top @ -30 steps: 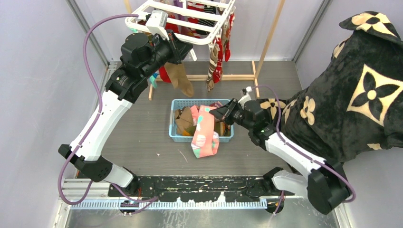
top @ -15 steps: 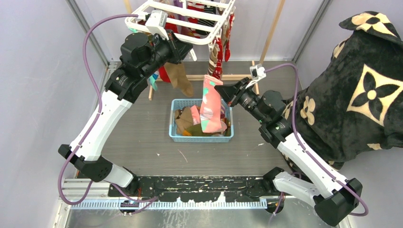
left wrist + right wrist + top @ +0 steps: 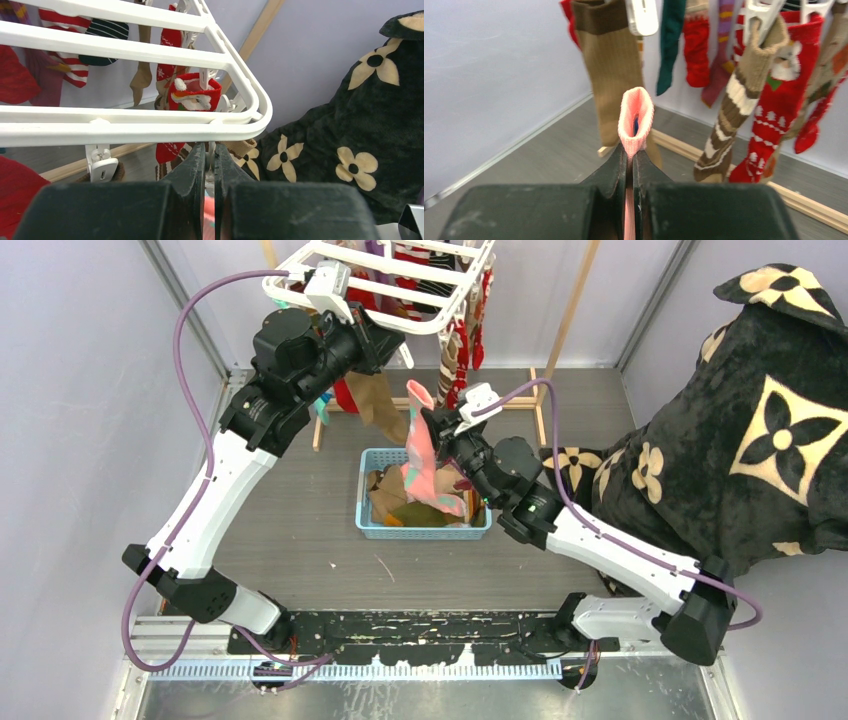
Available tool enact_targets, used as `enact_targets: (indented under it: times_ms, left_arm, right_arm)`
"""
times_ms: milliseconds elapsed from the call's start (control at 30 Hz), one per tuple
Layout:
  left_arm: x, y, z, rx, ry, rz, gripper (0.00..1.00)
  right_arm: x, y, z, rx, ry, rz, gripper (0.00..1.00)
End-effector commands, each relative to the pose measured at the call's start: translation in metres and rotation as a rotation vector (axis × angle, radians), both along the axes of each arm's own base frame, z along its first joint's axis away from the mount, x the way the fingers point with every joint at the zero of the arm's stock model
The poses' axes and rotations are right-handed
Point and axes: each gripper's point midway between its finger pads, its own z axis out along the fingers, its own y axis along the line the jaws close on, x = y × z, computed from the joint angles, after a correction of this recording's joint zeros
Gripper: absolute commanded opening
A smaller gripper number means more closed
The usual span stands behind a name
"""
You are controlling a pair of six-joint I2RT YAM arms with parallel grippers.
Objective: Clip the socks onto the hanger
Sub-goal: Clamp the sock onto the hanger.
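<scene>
I had the right end effector (image 3: 629,156) clamped on the pink sock (image 3: 635,117) just below its cuff. The cuff stood upright above the fingertips, ribbed and salmon-coloured, its mouth slightly open with a bit of blue showing inside. From the top camera the rest of that sock (image 3: 428,455) hung down with mint patches on it, its lower end over the blue basket (image 3: 425,532) on the worktop, where more socks (image 3: 395,502) lay in a heap. The cuff was near the hanger (image 3: 150,131) but below it, close beside a hanging brown sock (image 3: 611,65).

The left end effector (image 3: 209,151) was closed, its tips right under the hanger's near rail at the rounded corner. A sliver of white showed between them; I could not tell whether that was a clip. Other socks were clipped along the bars: a Santa one (image 3: 195,95), a tan striped one (image 3: 734,100), red (image 3: 696,50) and dark green (image 3: 671,40).
</scene>
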Motion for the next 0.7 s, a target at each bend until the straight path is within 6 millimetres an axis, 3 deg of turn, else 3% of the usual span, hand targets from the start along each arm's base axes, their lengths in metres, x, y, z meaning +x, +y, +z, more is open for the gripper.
enact_targets:
  times_ms: [0, 300, 667]
  left_arm:
    - [-0.005, 0.009, 0.016, -0.022, -0.026, 0.025, 0.0]
    - [-0.001, 0.01, 0.013, -0.023, -0.018, 0.043, 0.0]
    - [0.002, 0.015, 0.01, -0.019, -0.021, 0.077, 0.0]
  right_arm:
    - [0.01, -0.025, 0.063, 0.107, -0.159, -0.2, 0.01]
    - [0.017, -0.01, 0.07, 0.102, -0.21, -0.274, 0.01]
    - [0.01, 0.0, 0.081, 0.116, -0.241, -0.27, 0.01]
